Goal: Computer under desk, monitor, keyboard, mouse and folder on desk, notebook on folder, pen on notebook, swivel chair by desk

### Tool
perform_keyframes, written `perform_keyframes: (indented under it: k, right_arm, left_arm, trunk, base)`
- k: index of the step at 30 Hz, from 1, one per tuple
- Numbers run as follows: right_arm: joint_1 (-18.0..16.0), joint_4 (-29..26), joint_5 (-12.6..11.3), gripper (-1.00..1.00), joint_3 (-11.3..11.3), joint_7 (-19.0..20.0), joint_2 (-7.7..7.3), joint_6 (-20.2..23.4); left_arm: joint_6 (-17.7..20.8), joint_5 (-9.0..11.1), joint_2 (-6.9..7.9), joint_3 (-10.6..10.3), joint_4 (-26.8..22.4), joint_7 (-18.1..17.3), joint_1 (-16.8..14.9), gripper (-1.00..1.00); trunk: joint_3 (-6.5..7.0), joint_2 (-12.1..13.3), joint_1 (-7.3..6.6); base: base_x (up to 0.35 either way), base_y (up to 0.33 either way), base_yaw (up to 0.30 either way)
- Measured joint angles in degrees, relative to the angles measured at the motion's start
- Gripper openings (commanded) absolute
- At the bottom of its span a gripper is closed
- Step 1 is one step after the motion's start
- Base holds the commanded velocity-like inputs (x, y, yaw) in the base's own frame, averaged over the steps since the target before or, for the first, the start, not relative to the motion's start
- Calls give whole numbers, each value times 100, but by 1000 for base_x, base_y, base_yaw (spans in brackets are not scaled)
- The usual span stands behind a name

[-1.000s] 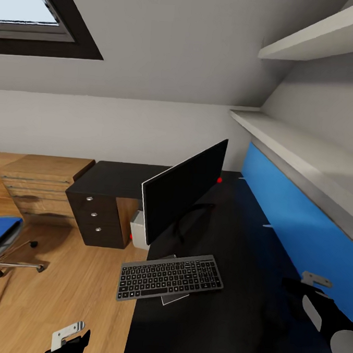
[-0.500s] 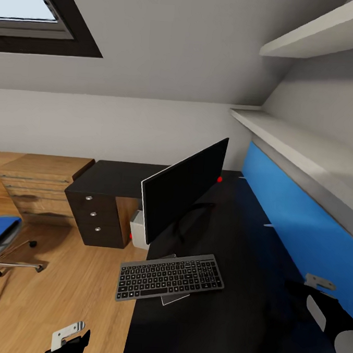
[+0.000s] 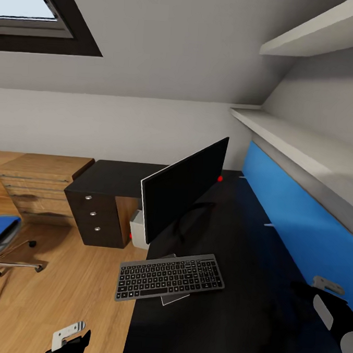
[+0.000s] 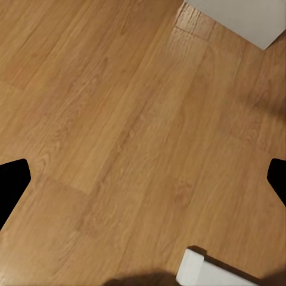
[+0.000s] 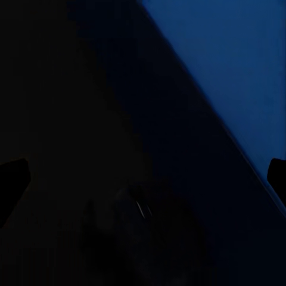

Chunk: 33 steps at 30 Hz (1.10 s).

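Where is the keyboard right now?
In the head view, the keyboard lies on the desk, at its left edge, just in front of the monitor.

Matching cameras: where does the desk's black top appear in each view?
Head view: the desk fills lower centre and right, under the keyboard.
Right wrist view: its dark top covers most of the picture, meeting the blue wall panel.
Left wrist view: looks at the oak floor.
Shared landmark: the blue wall panel, right of the desk in head view.

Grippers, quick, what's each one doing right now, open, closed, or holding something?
Left gripper: open, empty, over the wooden floor.
Right gripper: open, empty, over the black desk.
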Motion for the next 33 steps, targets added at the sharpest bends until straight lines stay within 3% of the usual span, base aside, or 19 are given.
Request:
perform_keyframes:
  k: [33]
  right_arm:
    - [0, -58, 0, 100, 24, 11, 22, -37]
  left_arm:
    - [0, -9, 1, -3, 0, -1, 0, 100]
  trunk:
    - [0, 0, 0]
  base:
    - [0, 0, -32]
